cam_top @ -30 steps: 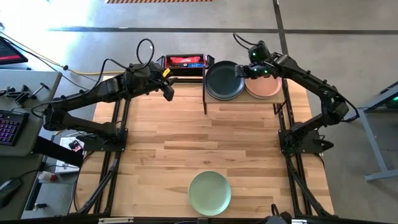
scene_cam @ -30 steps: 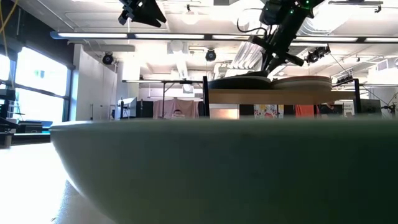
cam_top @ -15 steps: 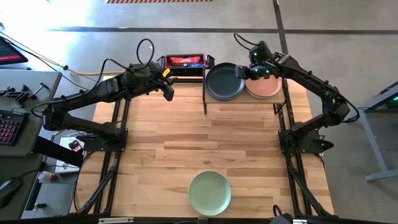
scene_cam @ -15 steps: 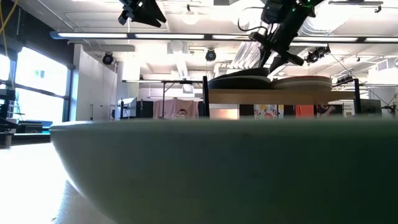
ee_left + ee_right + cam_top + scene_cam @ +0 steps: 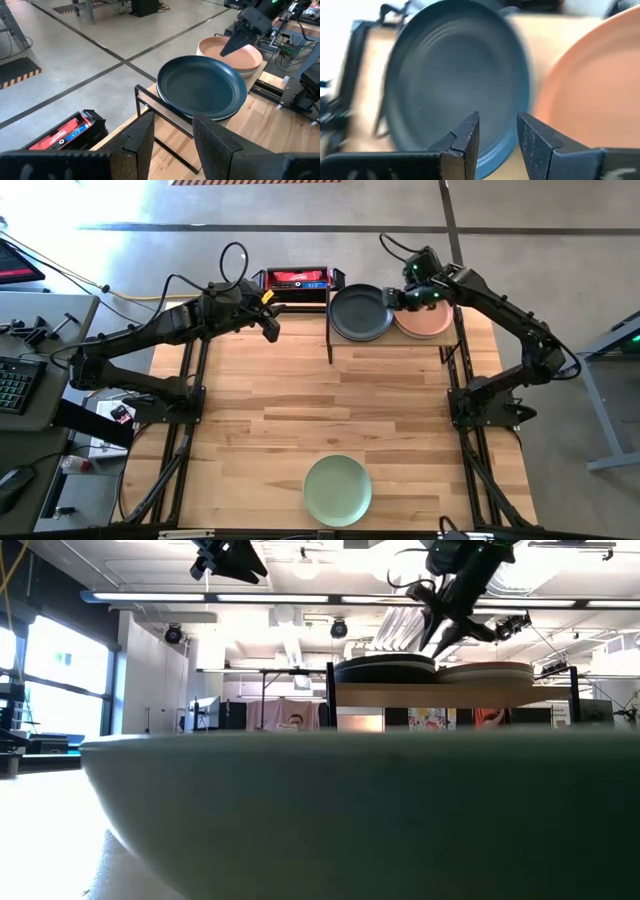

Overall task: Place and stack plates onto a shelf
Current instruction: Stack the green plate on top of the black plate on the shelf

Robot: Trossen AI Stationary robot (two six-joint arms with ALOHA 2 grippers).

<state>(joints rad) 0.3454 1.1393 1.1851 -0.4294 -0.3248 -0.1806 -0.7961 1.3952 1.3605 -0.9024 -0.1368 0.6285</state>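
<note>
Lying alone at the near edge of the bench, well apart from both arms, the pale green plate (image 5: 337,490) awaits a trip to the shelf (image 5: 342,344), where the right gripper (image 5: 392,299) hovers with released, empty jaws.

Tabletop (image 5: 330,400) lies open between shelf (image 5: 340,346) and green plate (image 5: 337,489).

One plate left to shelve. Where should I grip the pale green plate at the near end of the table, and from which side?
Grip the pale green plate by its raised rim: it lies flat and upright, so only the edge gives the fingers purchase. Nothing stands beside it, so either side is probably open. The left gripper hovers idle at the far left; the right gripper hangs open over the shelf.
</note>
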